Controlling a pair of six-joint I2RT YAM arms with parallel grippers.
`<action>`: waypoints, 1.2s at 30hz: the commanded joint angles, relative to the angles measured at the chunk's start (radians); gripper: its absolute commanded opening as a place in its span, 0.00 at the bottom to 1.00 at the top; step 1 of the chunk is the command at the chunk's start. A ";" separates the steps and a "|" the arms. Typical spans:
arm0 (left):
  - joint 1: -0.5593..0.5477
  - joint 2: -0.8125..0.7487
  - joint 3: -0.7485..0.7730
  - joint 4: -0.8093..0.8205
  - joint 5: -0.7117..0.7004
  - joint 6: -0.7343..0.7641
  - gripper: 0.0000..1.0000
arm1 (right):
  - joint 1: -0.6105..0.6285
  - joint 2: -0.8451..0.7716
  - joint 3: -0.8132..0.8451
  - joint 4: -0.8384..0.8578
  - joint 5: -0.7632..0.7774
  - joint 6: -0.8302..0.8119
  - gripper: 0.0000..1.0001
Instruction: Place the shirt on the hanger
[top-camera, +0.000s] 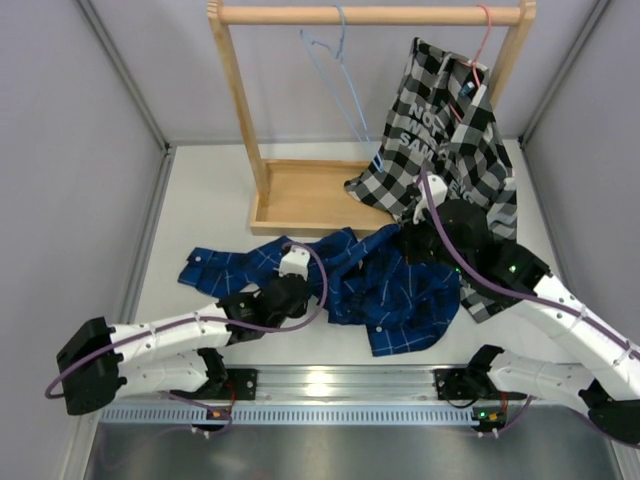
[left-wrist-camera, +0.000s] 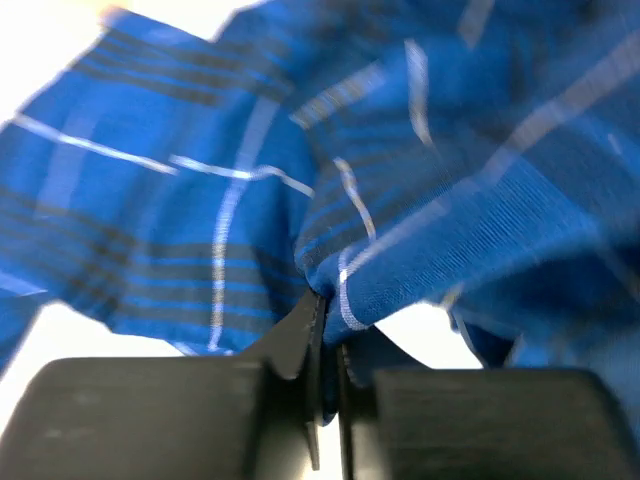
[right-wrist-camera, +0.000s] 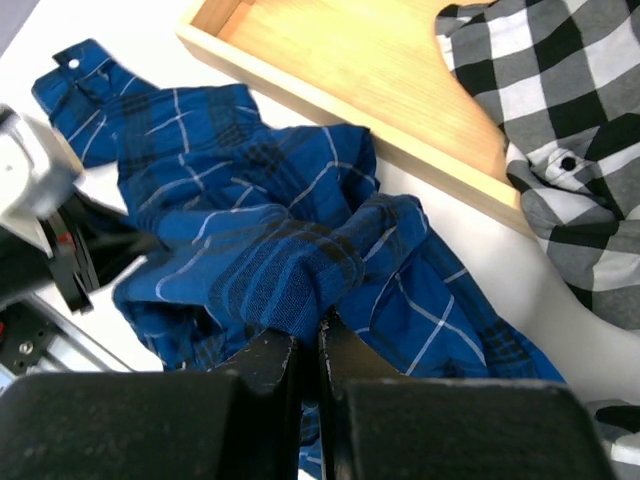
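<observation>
A robot lab bench: grey partition walls (top-camera: 60, 150) enclose a white table (top-camera: 200, 210).

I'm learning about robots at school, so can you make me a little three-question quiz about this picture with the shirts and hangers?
1. True or false: the blue shirt is already hanging on the light-blue hanger.
2. Look at the left gripper and the right gripper. Which is pinching the blue shirt? A) left only B) right only C) both
3. Fill in: the checked shirt hangs from the ___ hanger.

Key: 1 false, it lies crumpled on the table; 2 C; 3 pink.
</observation>
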 joint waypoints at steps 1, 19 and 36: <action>0.000 -0.013 0.112 -0.080 -0.256 -0.094 0.03 | -0.016 -0.028 -0.020 0.085 -0.057 -0.015 0.00; 0.555 0.169 0.606 -0.293 0.113 0.058 0.00 | 0.021 0.004 -0.422 0.595 -0.257 0.270 0.00; 0.595 -0.087 0.562 -0.275 0.360 -0.005 0.98 | -0.042 0.171 -0.354 0.595 -0.174 0.286 0.00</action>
